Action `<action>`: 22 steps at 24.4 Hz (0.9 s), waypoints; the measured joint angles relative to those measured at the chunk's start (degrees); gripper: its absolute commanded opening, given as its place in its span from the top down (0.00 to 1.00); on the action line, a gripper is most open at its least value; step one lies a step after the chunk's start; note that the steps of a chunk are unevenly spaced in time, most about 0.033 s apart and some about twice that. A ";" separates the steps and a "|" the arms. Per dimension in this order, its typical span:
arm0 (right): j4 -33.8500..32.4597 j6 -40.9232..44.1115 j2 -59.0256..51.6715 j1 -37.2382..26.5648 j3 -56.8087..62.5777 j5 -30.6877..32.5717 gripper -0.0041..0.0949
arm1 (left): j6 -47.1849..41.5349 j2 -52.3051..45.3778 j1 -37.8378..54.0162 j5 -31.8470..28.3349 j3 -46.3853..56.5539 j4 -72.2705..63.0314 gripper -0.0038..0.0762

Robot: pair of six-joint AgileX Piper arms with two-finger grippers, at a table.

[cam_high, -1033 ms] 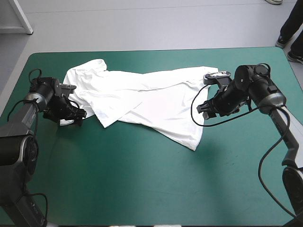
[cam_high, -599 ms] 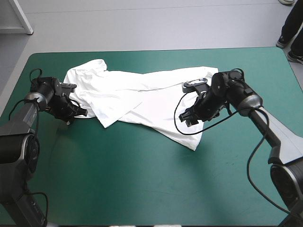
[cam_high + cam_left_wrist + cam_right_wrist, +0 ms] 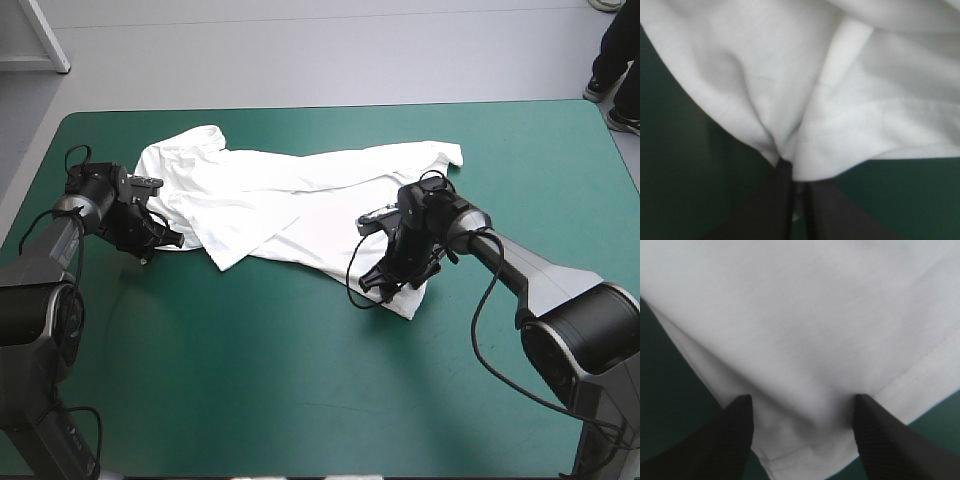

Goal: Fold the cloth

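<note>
The white T-shirt [image 3: 300, 200] lies spread and wrinkled across the far half of the teal-green cover [image 3: 250, 380]. At its left edge, my left gripper [image 3: 168, 240] is shut on a pinched fold of the T-shirt [image 3: 840, 75]; in the left wrist view the black fingers [image 3: 770, 200] meet with cloth bunched at their tips. My right gripper [image 3: 385, 285] hovers low over the shirt's near right corner. In the right wrist view it [image 3: 802, 412] stands open, and the hemmed corner of the T-shirt [image 3: 815, 315] lies flat between the fingers, not gripped.
Bare teal-green cover spreads over the whole near half of the table and to the right of the shirt. A person's feet [image 3: 620, 70] stand beyond the far right corner, off the table.
My left gripper has shut on the shirt's left edge. The right arm has swung left and nearer, from beside the shirt's right edge to over its near corner, still open.
</note>
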 measured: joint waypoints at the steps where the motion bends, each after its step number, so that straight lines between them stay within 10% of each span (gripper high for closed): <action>1: -2.50 1.15 -0.21 1.35 1.26 -1.13 0.39 | 0.05 0.00 0.00 0.00 0.00 0.00 0.93; 3: -5.44 2.76 -0.95 2.73 3.08 -3.46 0.47 | 0.05 0.00 0.00 -0.13 0.00 0.00 0.93; 7: -7.07 3.63 -1.79 2.88 4.74 -5.84 0.98 | 0.05 -0.14 0.00 -0.24 0.00 -0.20 0.93; 22: -17.75 6.29 -8.79 2.83 2.05 -9.47 0.98 | 0.18 -9.59 -0.06 2.15 -5.55 -3.01 0.93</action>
